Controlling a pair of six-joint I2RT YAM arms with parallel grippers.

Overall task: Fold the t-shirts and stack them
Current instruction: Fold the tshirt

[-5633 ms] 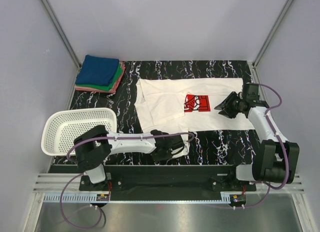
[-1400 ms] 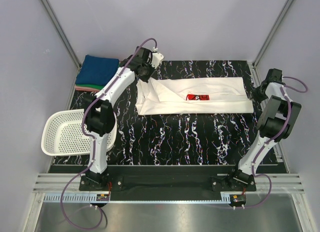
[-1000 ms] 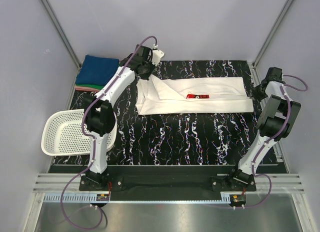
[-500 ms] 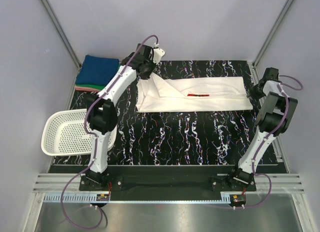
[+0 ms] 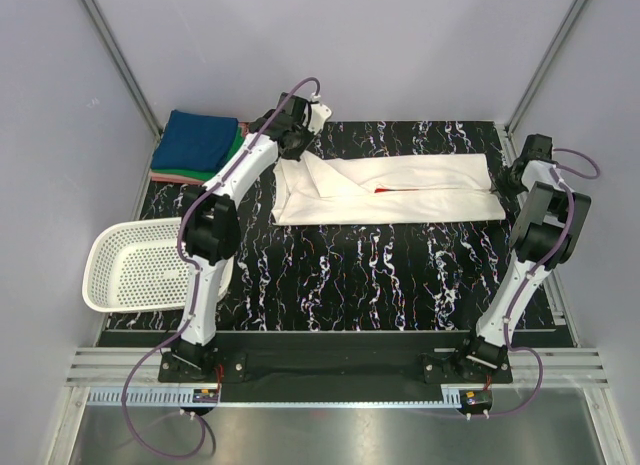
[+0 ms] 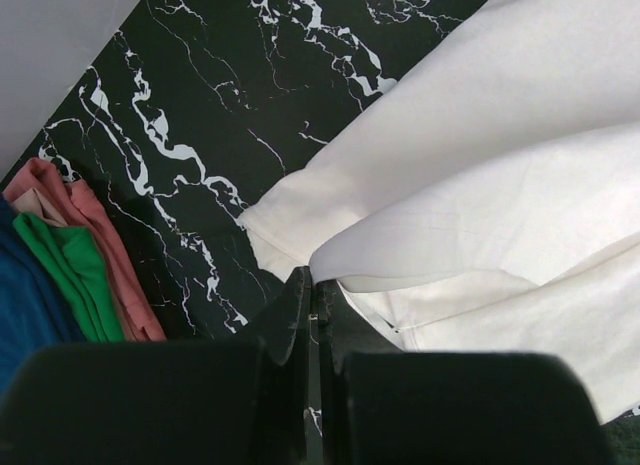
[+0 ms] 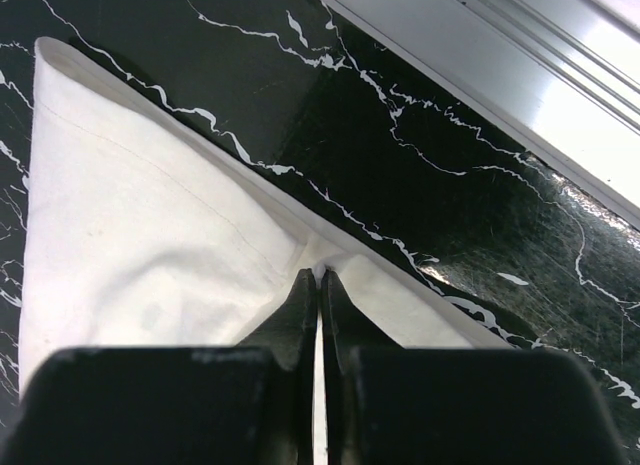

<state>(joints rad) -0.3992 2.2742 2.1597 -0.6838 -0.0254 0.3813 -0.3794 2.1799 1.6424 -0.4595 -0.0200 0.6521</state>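
The white t-shirt (image 5: pixel 390 190) lies folded lengthwise across the back of the black marbled table, only a red sliver of its print showing. My left gripper (image 5: pixel 291 150) is shut on the shirt's left folded edge (image 6: pixel 340 270). My right gripper (image 5: pixel 503 183) is shut on the shirt's right edge (image 7: pixel 322 270). The white cloth takes up part of both wrist views (image 6: pixel 500 185) (image 7: pixel 150 235). A folded stack with a blue shirt (image 5: pixel 195 140) on top, green (image 5: pixel 234 150) and pink (image 5: pixel 170 175) below, lies at the back left; its edges show in the left wrist view (image 6: pixel 70 275).
A white mesh basket (image 5: pixel 140 265) stands at the left front edge of the table. Grey walls close in the back and sides. A metal rail (image 7: pixel 520 55) runs along the table's right edge.
Both grippers have carried the shirt's near edge to the back, folding it over. The red print has shrunk from a full rectangle to a thin sliver. The shirt is now a narrow band.
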